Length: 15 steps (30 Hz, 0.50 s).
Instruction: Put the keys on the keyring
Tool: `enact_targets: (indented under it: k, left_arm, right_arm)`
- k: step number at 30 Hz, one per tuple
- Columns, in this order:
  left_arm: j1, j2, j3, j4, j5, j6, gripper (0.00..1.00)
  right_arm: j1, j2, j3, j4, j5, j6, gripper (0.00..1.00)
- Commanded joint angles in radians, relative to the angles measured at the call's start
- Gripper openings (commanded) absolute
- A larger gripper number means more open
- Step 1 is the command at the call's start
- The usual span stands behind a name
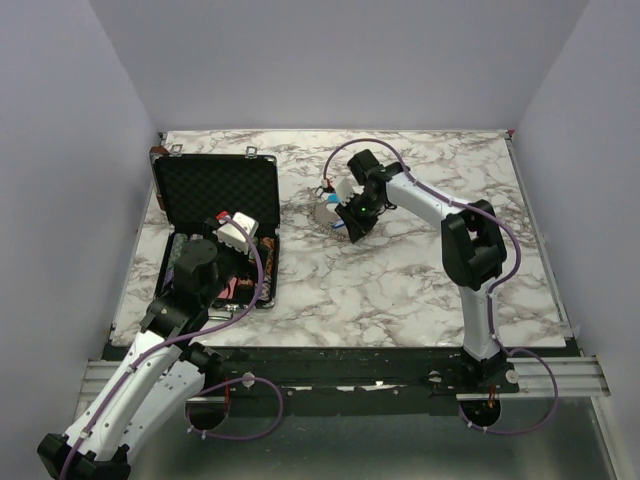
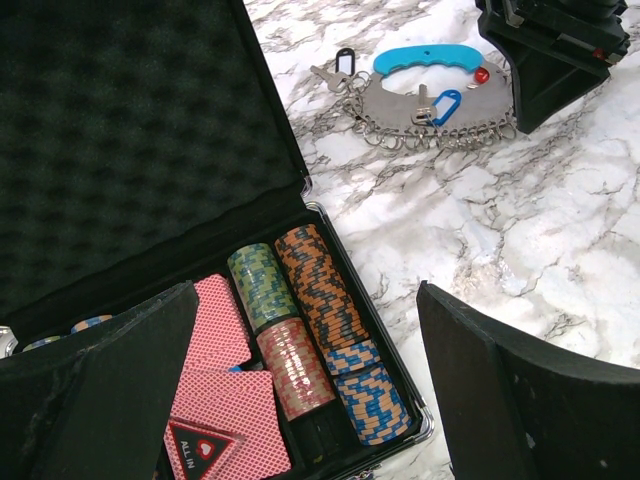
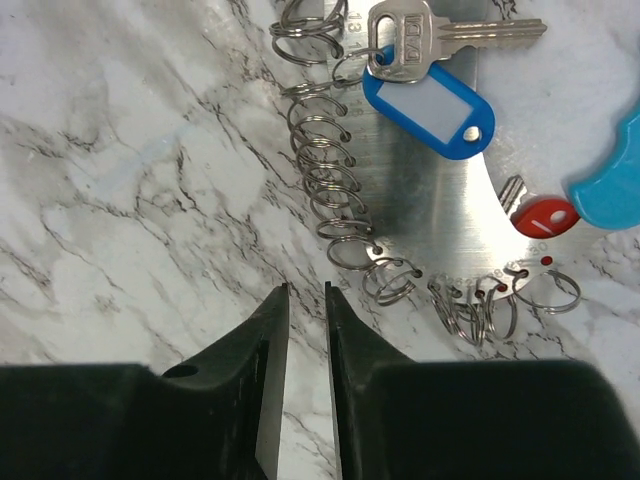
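Partly done, seemingly: blue-tagged key on keyring, lying on marble near case; red-tagged key, black-tagged key unclear. Right gripper barely parted, empty, at rings; left gripper wide open, empty

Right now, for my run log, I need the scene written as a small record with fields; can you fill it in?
keyring: metal plate with blue handle, flat on marble, split rings along its edge
keys: blue-tagged key on the plate; red-tagged key by the handle; black-tagged key beside the plate
left gripper: open, above the open case of poker chips
right gripper: jaws slightly apart, empty, close to the rings
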Motion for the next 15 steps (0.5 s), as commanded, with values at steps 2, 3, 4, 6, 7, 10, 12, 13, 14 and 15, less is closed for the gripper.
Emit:
enact_targets:
  k: [2,3,4,6,7,10,12,13,14,15]
  left_arm:
    - [0.007,-0.008,0.006,0.010,0.005,0.007,0.99]
    - [0.007,-0.008,0.004,0.010,0.005,0.007,0.99]
    - [0.007,-0.010,0.004,0.009,0.005,0.007,0.99]
    - [0.008,-0.011,0.006,0.009,0.005,0.007,0.99]
    - [0.007,-0.011,0.004,0.007,0.003,0.007,0.99]
    - [0.007,-0.010,0.006,0.010,0.005,0.007,0.99]
    - [0.007,-0.008,0.006,0.010,0.005,0.007,0.99]
    - [0.007,-0.010,0.006,0.010,0.006,0.007,0.99]
    - [0.007,-0.010,0.006,0.010,0.005,0.007,0.99]
    - [0.008,-0.010,0.006,0.010,0.006,0.007,0.99]
  right_arm:
    - [-0.008,0.006,0.000,-0.001,-0.101,0.023,0.30]
    - [-0.007,0.011,0.002,0.001,-0.105,0.027,0.30]
    - [-0.007,0.021,0.003,0.009,-0.101,0.035,0.31]
    - [-0.007,0.037,0.011,0.018,-0.081,0.049,0.31]
    - [-0.007,0.043,0.014,0.027,-0.072,0.059,0.30]
    - [-0.004,0.057,0.019,0.047,-0.060,0.090,0.30]
    - [0.001,0.067,0.025,0.059,-0.040,0.109,0.30]
    - [0.007,0.073,0.030,0.065,-0.027,0.116,0.31]
    - [0.008,0.078,0.037,0.070,-0.020,0.124,0.31]
    - [0.011,0.080,0.042,0.076,-0.006,0.132,0.32]
